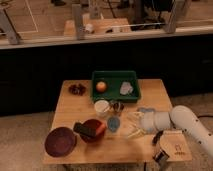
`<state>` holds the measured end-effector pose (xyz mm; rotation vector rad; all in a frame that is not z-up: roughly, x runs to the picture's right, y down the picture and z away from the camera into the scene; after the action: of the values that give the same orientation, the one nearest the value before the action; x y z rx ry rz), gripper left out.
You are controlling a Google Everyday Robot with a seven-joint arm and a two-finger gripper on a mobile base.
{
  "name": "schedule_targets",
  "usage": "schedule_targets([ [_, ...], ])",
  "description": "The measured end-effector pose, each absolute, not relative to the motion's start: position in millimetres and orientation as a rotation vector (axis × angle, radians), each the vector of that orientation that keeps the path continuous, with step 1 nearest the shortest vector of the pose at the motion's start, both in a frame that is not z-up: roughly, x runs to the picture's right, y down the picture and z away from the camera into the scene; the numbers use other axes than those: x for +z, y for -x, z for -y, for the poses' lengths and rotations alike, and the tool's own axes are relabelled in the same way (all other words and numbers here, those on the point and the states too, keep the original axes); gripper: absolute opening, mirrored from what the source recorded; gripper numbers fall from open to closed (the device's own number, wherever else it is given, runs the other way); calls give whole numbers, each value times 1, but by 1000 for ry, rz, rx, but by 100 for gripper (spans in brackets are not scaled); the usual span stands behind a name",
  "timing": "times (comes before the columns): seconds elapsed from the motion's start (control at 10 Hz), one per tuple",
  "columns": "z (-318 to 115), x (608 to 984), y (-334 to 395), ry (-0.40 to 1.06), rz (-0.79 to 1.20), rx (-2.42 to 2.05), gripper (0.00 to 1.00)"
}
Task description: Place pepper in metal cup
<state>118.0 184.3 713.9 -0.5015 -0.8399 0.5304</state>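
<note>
In the one view we see the arm (192, 124) cut off at the right edge. The pepper (100, 129) is hard to make out: a small orange-red patch in the red bowl (92, 140), lower centre, beside a black block (83, 129). The gripper (134, 124) hovers just right of the blue cup (114, 123), fingers spread, nothing between them. The metal cup (117, 106) stands at centre beside the white cup (102, 106); we cannot tell its contents. The green tray (114, 74) holds an orange fruit (101, 86) and a grey lump (126, 88).
</note>
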Motion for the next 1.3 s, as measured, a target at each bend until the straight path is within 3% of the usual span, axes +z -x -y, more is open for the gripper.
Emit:
schedule_targets([
  [1.3, -197, 755, -32, 572, 1040, 510, 80],
])
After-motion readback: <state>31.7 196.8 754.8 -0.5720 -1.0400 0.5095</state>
